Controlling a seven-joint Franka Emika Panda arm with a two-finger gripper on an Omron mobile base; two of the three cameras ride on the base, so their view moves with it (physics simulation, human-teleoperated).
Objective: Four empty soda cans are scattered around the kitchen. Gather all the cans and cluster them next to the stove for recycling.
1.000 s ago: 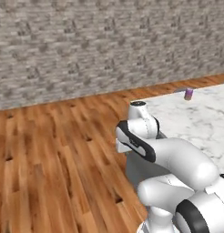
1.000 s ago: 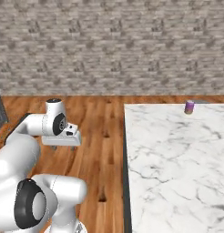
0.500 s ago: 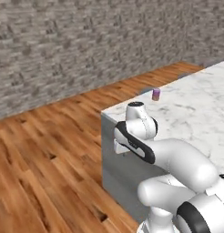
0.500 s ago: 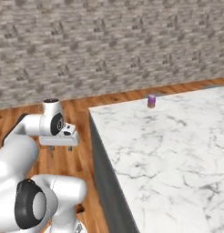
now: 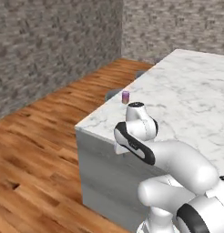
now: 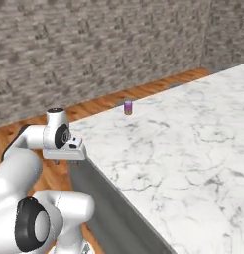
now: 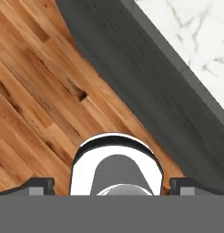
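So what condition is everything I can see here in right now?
soda can: upright on the marble counter, near its edge, untouched.
tool: open, holding nothing, pointing down at the wooden floor beside the counter.
marble counter: bare apart from the one can.

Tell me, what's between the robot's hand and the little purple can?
Just bare marble counter. In the right base view the open gripper hangs off the counter's corner, and nothing sits between it and the purple can.
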